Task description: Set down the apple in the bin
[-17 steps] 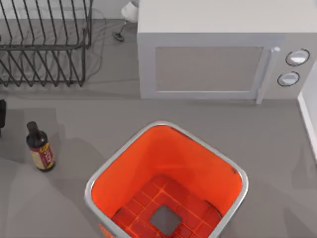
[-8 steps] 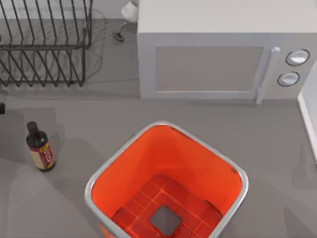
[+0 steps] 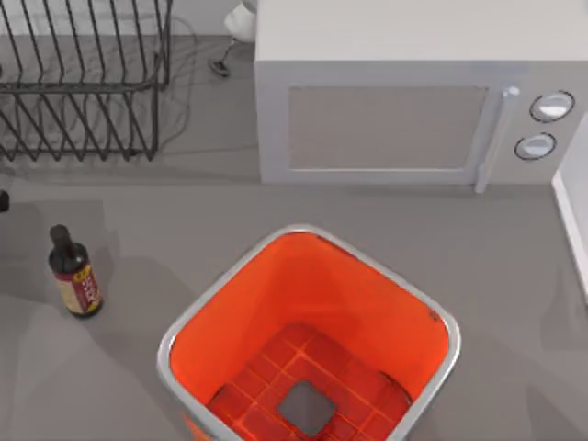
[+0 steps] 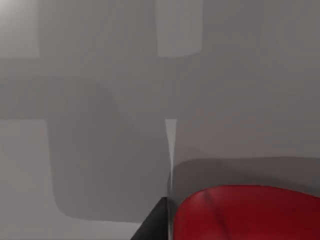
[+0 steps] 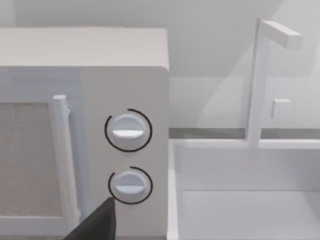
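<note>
The apple [image 4: 250, 212] is a plain bright-red round fruit sitting very close in the left wrist view, pressed against a dark finger [image 4: 154, 224] of my left gripper [image 4: 240, 232], which looks shut on it; grey surface lies behind. A dark bit of my left arm [image 3: 3, 200] pokes in at the top view's left edge. The bin [image 3: 367, 303] is a deep orange-red tub with a silver rim and gridded floor at the front centre, with nothing inside. One dark tip of my right gripper [image 5: 97, 225] shows in front of the microwave's knobs.
A white microwave [image 3: 386, 119] stands behind the bin, its two knobs [image 5: 127, 131] at its right. A black wire rack [image 3: 83, 83] fills the back left. A dark bottle [image 3: 75, 276] with a red-yellow label stands left of the bin. A white frame [image 5: 260, 90] is at the far right.
The dark part of my left arm at the top view's left edge has shrunk, drawing back toward the left. Bin, bottle and microwave have not moved.
</note>
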`<state>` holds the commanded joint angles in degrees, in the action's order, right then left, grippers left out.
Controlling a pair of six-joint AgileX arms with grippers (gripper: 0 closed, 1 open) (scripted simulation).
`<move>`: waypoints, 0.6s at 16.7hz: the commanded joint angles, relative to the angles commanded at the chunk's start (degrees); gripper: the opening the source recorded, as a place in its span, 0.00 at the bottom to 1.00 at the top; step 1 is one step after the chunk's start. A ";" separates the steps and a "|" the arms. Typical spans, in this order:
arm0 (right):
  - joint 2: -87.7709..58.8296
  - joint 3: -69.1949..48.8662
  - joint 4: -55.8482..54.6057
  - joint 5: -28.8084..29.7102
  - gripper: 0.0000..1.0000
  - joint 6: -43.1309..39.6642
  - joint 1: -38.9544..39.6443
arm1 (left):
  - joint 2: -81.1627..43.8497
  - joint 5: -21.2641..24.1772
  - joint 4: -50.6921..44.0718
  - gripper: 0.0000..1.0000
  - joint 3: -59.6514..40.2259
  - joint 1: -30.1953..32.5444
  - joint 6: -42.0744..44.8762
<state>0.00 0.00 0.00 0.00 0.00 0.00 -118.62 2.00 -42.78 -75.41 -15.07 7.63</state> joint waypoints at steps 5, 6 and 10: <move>0.00 0.00 0.00 0.00 1.00 0.00 0.00 | 0.67 -0.82 -0.17 0.00 -0.24 -0.14 0.48; 0.00 0.00 0.00 0.00 1.00 0.00 0.00 | 0.68 -0.82 -0.31 0.00 -0.38 -0.16 0.47; 0.00 0.00 0.00 0.00 1.00 0.00 0.00 | 1.75 -0.78 -6.94 0.00 -6.32 -0.31 0.30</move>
<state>0.00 0.00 0.00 0.00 0.00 0.00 -116.87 1.22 -49.72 -81.72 -15.37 7.93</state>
